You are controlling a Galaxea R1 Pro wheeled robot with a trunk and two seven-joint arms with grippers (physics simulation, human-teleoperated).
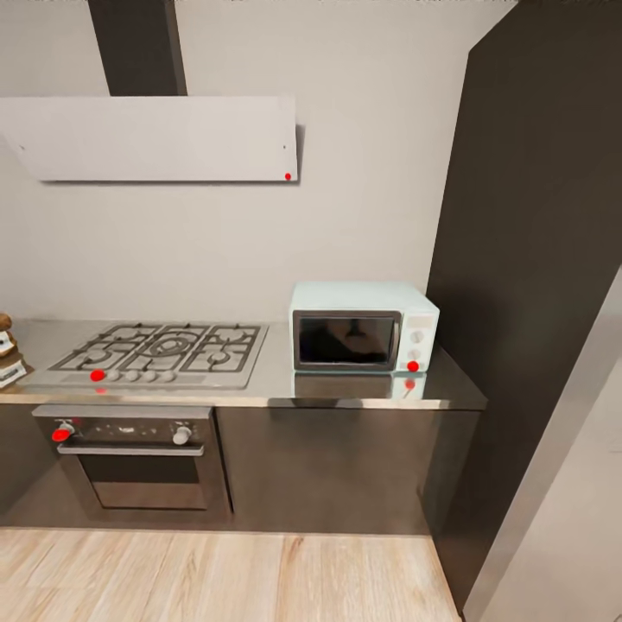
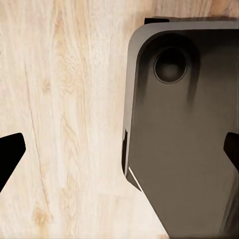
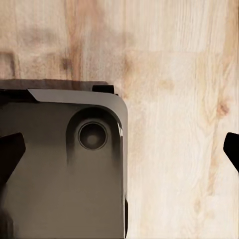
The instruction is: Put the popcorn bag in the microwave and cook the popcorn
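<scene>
- Far left edge of head view: a small tan-orange burlap-like sack with white label tags, the popcorn bag (image 1: pixel 7 350), cut off by the frame edge. It rests on the long grey brushed-steel table (image 1: pixel 363 390), just beside the hob's left end. Rim and contents not readable from here.
- Next rightward: steel gas hob with dark grates (image 1: pixel 160 352), set into the table; below it a steel oven with round knobs (image 1: pixel 130 458) in the dark brown cabinet fronts. Above, a flat pale extractor hood (image 1: pixel 155 138) on the wall.
- Right of the hob: boxy pale mint-blue microwave with dark glass door (image 1: pixel 363 326), door shut, knob panel on its right side. It stands on the table, well apart from the bag, hob between them.
- Far right: tall dark cabinet panel (image 1: pixel 536 259).
- Left wrist view: left claw (image 2: pixel 122 154) hangs over the light wood plank floor (image 2: pixel 64 119) and the robot's dark grey base (image 2: pixel 189 149). Fingertips at opposite frame edges, so wide open; nothing held.
- Right wrist view: right claw (image 3: pixel 122 157) likewise, pointing down at floor and base; wide open, nothing held.
- Key relation: bag lies forward and far to the left of both claws, up at table height, while both claws point floorward. Left arm is the nearer, by judgement. Bag's long axis: cannot tell, too much cropped.
- Est. progress: approach stage; bag not yet grasped, microwave not yet opened. Next move prob. needs the base shifted leftward to bring the bag within reach.
</scene>
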